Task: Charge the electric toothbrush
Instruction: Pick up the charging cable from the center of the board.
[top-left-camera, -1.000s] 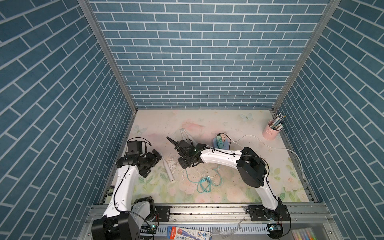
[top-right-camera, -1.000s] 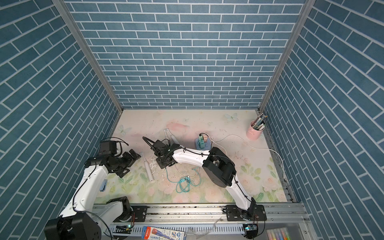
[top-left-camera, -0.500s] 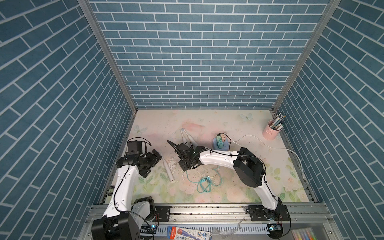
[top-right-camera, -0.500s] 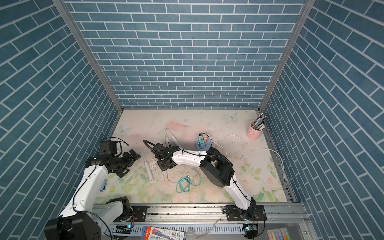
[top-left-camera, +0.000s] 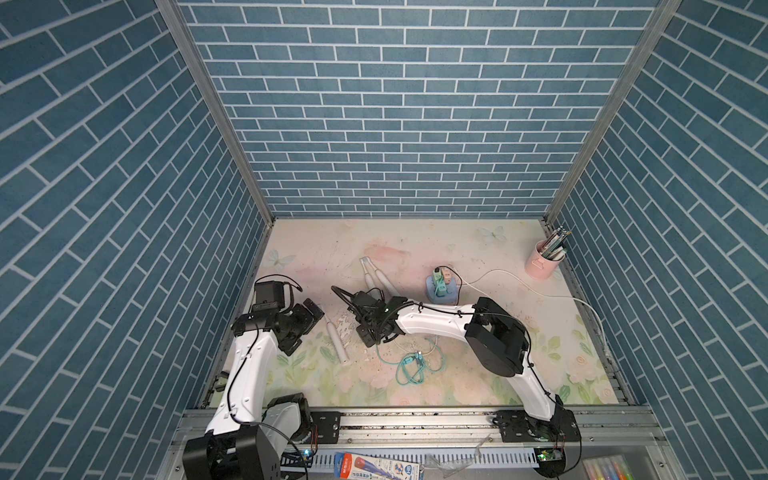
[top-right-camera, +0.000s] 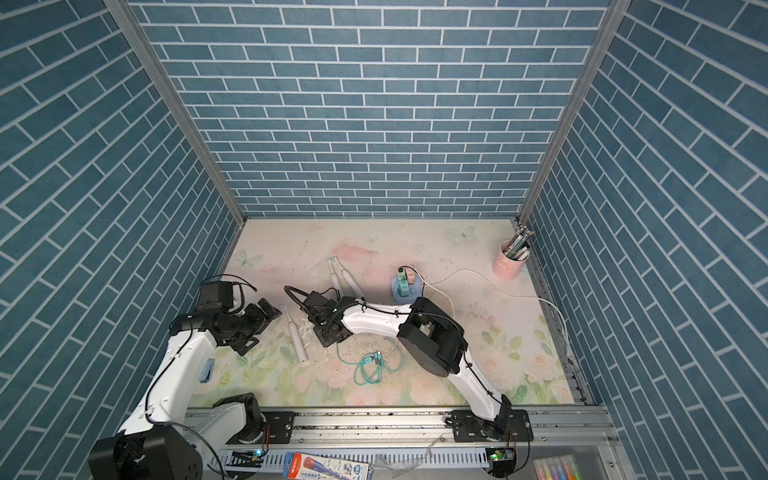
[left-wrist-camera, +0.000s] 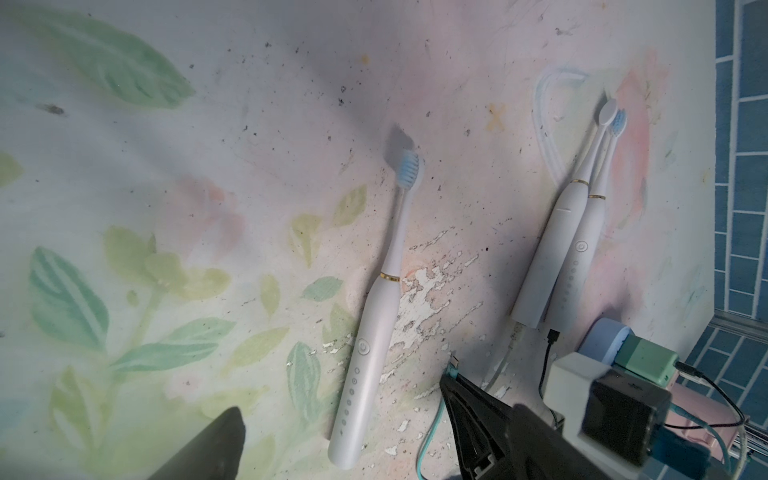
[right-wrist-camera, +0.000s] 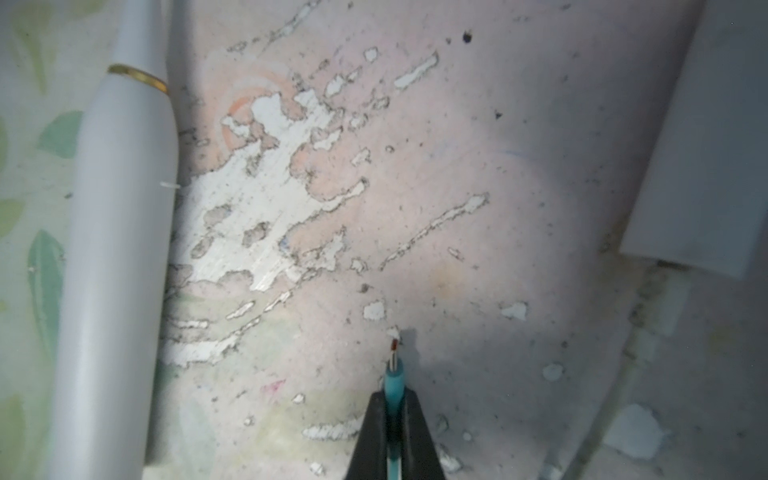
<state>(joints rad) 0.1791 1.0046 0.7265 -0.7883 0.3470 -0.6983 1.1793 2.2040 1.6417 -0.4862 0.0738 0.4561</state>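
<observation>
The white electric toothbrush (top-left-camera: 337, 341) lay flat on the floral desk (top-left-camera: 415, 241), lower left of centre in both top views. Just to its right we saw the right hand (right-wrist-camera: 393, 403) clenched on the teal cable plug (right-wrist-camera: 393, 374). At its left hovered the left hand (top-left-camera: 308, 322), released and holding nothing.

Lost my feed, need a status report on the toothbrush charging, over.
Left gripper open, near toothbrush. Right gripper shut on teal cable plug. Toothbrush flat on mat, not plugged in. Two other brushes lie apart, out of the way.
</observation>
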